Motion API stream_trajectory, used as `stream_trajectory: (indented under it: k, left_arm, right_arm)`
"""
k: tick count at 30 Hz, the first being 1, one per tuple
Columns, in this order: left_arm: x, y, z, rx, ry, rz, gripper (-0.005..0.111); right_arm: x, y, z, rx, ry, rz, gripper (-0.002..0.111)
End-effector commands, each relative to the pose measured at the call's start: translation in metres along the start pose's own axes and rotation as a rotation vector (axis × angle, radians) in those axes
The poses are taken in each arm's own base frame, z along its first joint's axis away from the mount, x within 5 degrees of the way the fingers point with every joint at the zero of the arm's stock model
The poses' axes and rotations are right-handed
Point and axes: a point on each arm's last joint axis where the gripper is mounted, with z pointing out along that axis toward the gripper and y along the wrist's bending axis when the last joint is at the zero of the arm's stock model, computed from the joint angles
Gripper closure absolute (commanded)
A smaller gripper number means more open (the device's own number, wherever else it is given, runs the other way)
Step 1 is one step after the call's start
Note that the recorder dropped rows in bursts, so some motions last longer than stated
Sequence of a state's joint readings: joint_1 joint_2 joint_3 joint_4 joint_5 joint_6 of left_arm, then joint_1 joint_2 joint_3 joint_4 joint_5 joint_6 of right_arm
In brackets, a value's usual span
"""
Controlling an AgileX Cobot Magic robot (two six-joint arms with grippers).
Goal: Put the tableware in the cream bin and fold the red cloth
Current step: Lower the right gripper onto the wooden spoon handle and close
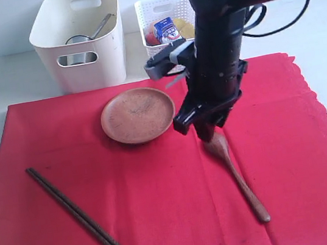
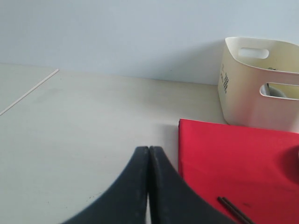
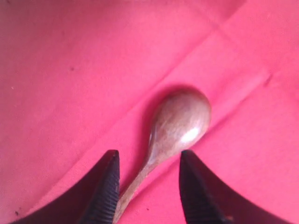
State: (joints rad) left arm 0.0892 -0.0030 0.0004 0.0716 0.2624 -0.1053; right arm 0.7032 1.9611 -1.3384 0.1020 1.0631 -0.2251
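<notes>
Spoon (image 1: 238, 176) lies on the cloth (image 1: 165, 214) just right of the plate (image 1: 138, 115), handle pointing away from it; right gripper (image 3: 148, 156) is open, jaws either side of the spoon's neck; left gripper (image 2: 148, 156) is shut, well off from the plate.

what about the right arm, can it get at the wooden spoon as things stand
Probably yes: the right arm hangs just over the wooden spoon, its jaws open astride the neck, nothing between.

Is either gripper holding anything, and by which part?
Nothing held. The right gripper is open astride the neck of the wooden spoon; the left gripper is shut, empty.
</notes>
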Motion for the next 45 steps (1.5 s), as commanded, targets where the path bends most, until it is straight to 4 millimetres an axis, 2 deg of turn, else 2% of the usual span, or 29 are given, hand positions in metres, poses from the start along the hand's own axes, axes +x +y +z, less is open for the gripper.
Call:
stream_trajectory:
  k: [1, 4, 10, 20, 23, 29, 31, 36, 45]
  left_arm:
    - [0.0, 0.0, 0.0, -0.003, -0.002, -0.006, 0.105]
    - [0.0, 0.0, 0.0, -0.003, -0.002, -0.006, 0.105]
    - [0.0, 0.0, 0.0, -0.003, -0.002, -0.006, 0.105]
    - [0.0, 0.0, 0.0, -0.003, -0.002, -0.006, 0.105]
    - [0.0, 0.0, 0.0, -0.003, -0.002, -0.006, 0.105]
    - [0.0, 0.0, 0.0, -0.003, -0.002, -0.006, 0.105]
    - [0.0, 0.0, 0.0, -0.003, -0.002, -0.006, 0.105]
    - [0.0, 0.0, 0.0, -0.003, -0.002, -0.006, 0.105]
    - [0.0, 0.0, 0.0, -0.003, -0.002, -0.006, 0.105]
  right_arm:
    - [0.021, 0.001, 0.015, 0.014, -0.009, 0.043, 0.068]
    - [0.031, 0.0, 0.026, 0.024, -0.011, 0.075, 0.068]
    - [0.038, 0.0, 0.042, 0.034, -0.051, 0.089, 0.068]
    - [0.042, -0.001, 0.056, 0.033, -0.056, 0.096, 0.069]
    - [0.042, -0.001, 0.06, 0.033, -0.051, 0.089, 0.076]
    - [0.042, 0.0, 0.06, 0.034, -0.046, 0.079, 0.104]
    - [0.042, 0.0, 0.058, 0.035, -0.051, 0.076, 0.108]
    - [0.043, 0.001, 0.048, 0.038, -0.078, 0.066, 0.108]
    - [0.04, 0.004, -0.002, 0.075, -0.302, 0.052, 0.108]
